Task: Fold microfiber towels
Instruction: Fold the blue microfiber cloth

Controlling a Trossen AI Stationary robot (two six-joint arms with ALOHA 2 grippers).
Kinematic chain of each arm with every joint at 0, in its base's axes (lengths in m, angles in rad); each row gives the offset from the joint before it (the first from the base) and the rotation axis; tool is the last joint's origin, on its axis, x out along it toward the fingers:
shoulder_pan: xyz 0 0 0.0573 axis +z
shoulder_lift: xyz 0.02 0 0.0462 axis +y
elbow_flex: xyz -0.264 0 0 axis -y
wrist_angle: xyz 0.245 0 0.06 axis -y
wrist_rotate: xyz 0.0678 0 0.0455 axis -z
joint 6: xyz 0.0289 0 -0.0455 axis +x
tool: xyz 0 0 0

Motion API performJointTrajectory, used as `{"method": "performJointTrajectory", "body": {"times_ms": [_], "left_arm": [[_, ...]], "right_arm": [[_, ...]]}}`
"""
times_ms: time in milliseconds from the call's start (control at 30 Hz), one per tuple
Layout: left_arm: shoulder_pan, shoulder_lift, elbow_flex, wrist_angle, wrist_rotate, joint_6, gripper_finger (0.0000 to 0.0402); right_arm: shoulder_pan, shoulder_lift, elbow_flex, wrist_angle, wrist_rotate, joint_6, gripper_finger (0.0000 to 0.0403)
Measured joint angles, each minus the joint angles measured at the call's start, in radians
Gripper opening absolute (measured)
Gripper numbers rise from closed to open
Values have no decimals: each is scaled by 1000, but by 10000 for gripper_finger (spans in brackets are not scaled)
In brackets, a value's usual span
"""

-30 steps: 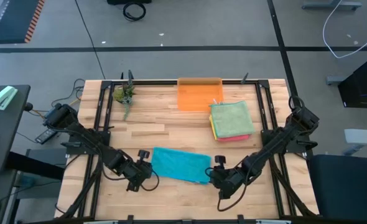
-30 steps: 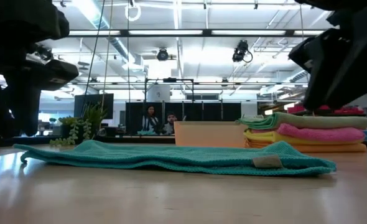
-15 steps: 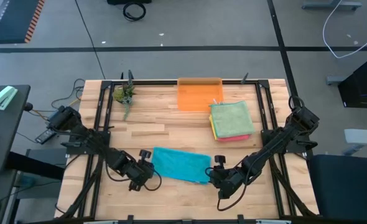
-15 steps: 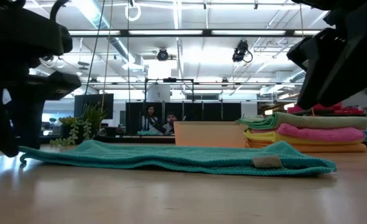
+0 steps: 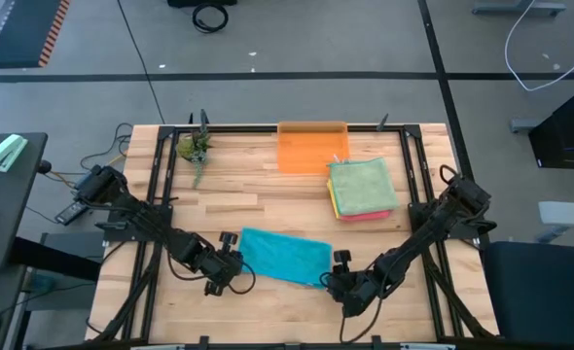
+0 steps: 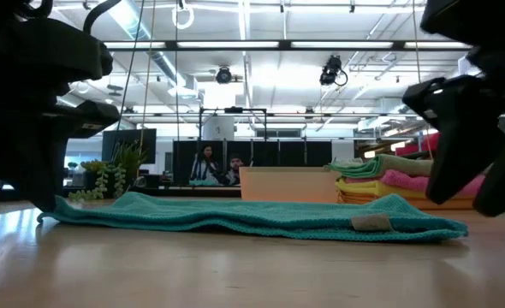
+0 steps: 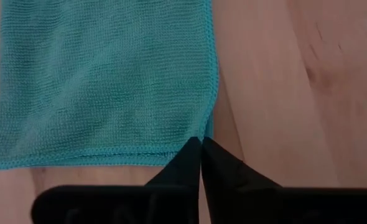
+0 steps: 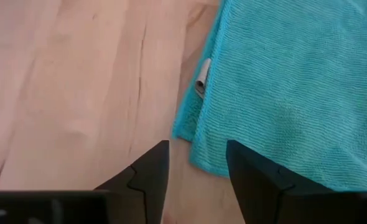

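A teal towel (image 5: pixel 285 257), folded over into a rectangle, lies flat on the wooden table (image 5: pixel 268 199) near its front edge. My left gripper (image 5: pixel 238 275) is down at the towel's near left corner, shut (image 7: pixel 200 142). My right gripper (image 5: pixel 330 283) is low at the near right corner and open (image 8: pixel 198 149). One finger stands on either side of the corner's tip (image 8: pixel 185 133), where two layers and a small white tag (image 8: pixel 202 76) show. More folded towels, green on top, are stacked (image 5: pixel 362 188) at the back right. My left gripper pinches the teal towel's near left corner (image 7: pixel 203 132) between its two shut fingertips. The fingers slant down from the table's near left. Their tips hide the very corner, so I cannot tell one layer from several. The towel still lies flat on the table.
A translucent orange bin (image 5: pixel 311 146) stands at the far edge beside the towel stack. A small green plant (image 5: pixel 195 151) sits at the far left corner. Bare wood lies between the teal towel and the bin. People sit in the room behind (image 6: pixel 218 164).
My right gripper has come down toward the table at the towel's near right corner. My left gripper has sunk a little onto the towel's left end, and that end has drawn in slightly toward the right.
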Motion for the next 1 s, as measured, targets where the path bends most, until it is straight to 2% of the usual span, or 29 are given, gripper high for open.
{"method": "performJointTrajectory", "body": {"times_ms": [167, 300, 600, 767, 900, 1000], "left_arm": [[0, 0, 0, 1, 0, -4, 6], [0, 0, 0, 1, 0, -11, 17], [0, 0, 0, 4, 0, -19, 7], [0, 0, 0, 3, 0, -19, 19], [0, 0, 0, 1, 0, -19, 7], [0, 0, 0, 1, 0, -19, 9]], "right_arm": [[1, 1, 0, 1, 5, -19, 168], [-1, 2, 0, 1, 5, -31, 156], [-24, 78, 3, 50, -31, -19, 118], [-25, 60, 3, 33, -40, 3, 85], [-28, 43, 0, 1, -44, -12, 47], [-31, 42, 0, -1, -45, -32, 41]]}}
